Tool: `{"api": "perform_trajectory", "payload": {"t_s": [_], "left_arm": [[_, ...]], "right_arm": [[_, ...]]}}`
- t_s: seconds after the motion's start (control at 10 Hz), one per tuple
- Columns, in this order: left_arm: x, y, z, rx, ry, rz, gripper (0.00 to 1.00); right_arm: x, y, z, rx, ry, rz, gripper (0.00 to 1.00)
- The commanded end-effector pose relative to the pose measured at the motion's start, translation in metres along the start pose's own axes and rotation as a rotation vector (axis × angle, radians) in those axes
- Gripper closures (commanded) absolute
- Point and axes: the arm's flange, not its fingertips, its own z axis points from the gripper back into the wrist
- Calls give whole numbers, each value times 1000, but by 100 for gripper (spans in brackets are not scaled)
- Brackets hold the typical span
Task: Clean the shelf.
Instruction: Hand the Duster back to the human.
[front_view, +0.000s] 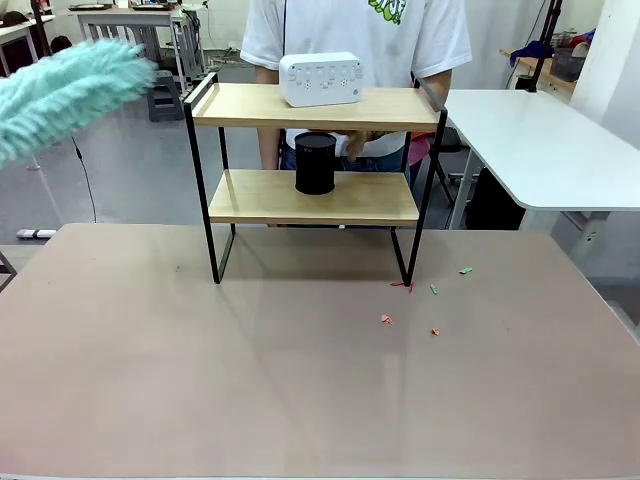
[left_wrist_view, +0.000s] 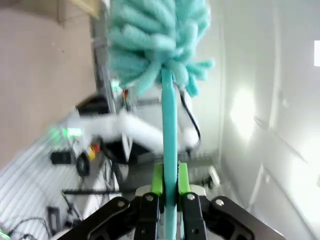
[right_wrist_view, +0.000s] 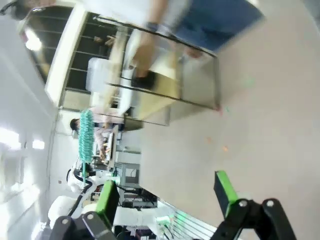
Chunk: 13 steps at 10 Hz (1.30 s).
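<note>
The shelf (front_view: 250, 104), two light wooden boards in a thin black frame, stands at the table's far middle. A white box (front_view: 320, 79) rests on its top board and a black cylinder (front_view: 314, 163) on the lower one, with a person's hand right behind the cylinder. My left gripper (left_wrist_view: 169, 187) is shut on the handle of a teal fluffy duster (left_wrist_view: 157, 37), whose head (front_view: 65, 92) hangs high at the far left, well off the shelf. My right gripper (right_wrist_view: 165, 192) is open above the table, and the shelf (right_wrist_view: 150, 95) lies blurred beyond it.
Small red and green scraps (front_view: 386, 319) lie on the brown table (front_view: 300, 390) by the shelf's right front leg. A white side table (front_view: 545, 140) stands to the right. A person in a white shirt (front_view: 350, 30) stands behind the shelf.
</note>
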Motion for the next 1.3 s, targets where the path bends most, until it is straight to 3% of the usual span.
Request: {"api": "perform_trajectory", "payload": {"t_s": [0.0, 0.2, 0.3, 0.4, 0.5, 0.6, 0.7, 0.9, 1.0, 1.1, 1.2], "left_arm": [[13, -36, -70, -50, 398, -54, 87], [3, -34, -134, -12, 792, 50, 87], [6, -21, -158, 34, 962, 148, 87], [6, -6, -163, 161, 1021, 200, 87], [-4, -26, -176, -3, 675, 33, 87], [-4, -26, -176, -3, 675, 33, 87], [-4, -2, -207, 45, 836, 122, 87], [16, 8, -244, 57, 1039, 172, 87], [22, 8, -263, 66, 1116, 184, 87], [28, 9, -277, 96, 1131, 179, 87], [31, 11, -289, 121, 1153, 186, 87]], "right_arm": [[22, 81, -61, 118, 83, 141, 0], [-20, 127, -141, 204, 226, 243, 0], [-48, 131, -164, 223, 307, 289, 0], [-3, 131, -107, 159, 169, 221, 0], [-3, 131, -107, 159, 169, 221, 0], [-3, 131, -107, 159, 169, 221, 0], [-24, 140, -140, 170, 233, 246, 0], [-14, 164, -184, 154, 289, 285, 0], [-13, 179, -217, 182, 369, 312, 0], [-24, 187, -248, 193, 471, 316, 0], [-47, 190, -280, 222, 628, 308, 0]]}}
